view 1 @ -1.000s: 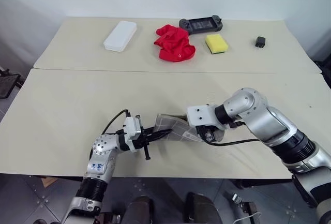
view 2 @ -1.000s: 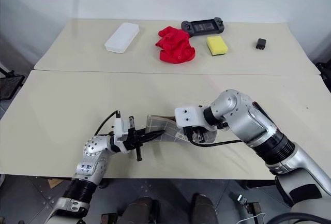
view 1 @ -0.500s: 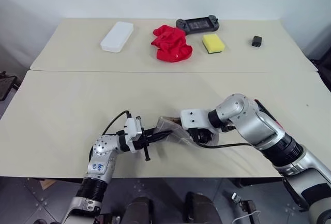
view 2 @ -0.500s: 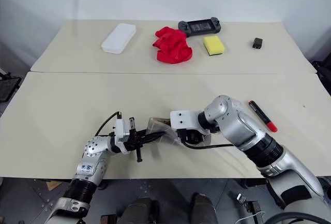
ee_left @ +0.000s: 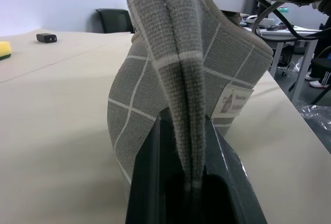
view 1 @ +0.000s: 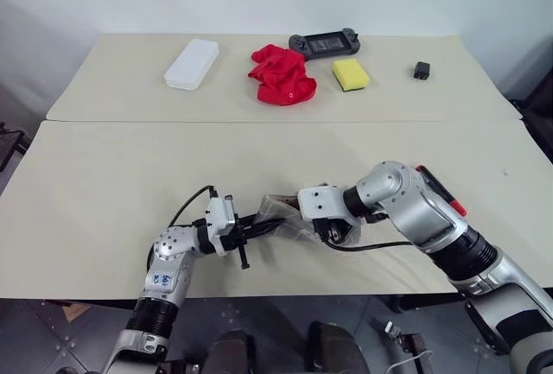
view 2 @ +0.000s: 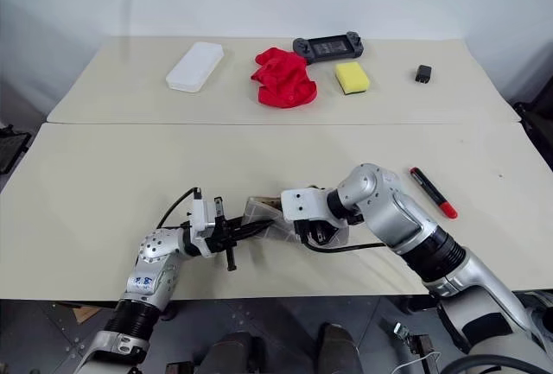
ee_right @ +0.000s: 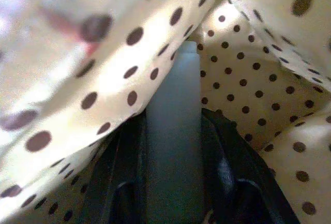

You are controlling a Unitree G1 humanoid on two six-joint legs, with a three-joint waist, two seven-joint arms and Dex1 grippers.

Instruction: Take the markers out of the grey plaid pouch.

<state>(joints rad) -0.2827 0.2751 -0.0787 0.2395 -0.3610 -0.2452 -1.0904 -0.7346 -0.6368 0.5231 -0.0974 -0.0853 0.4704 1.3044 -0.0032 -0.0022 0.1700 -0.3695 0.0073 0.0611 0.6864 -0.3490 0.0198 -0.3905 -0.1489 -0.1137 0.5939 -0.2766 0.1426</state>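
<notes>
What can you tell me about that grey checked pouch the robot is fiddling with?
The grey plaid fabric pouch looks woven, crossed by thin white grid lines, with a small white label on one side. It sits near the front edge of the beige table, bunched up rather than flat. The left hand is shut on one edge, pinching a fold of cloth. The right hand is pushed inside, where the cream lining with dark dots surrounds a pale grey-green marker between its fingers.

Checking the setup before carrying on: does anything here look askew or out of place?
The grey plaid fabric pouch: it stands up crumpled, pinched at one edge by the left gripper. A red-capped black marker lies loose on the table.
</notes>
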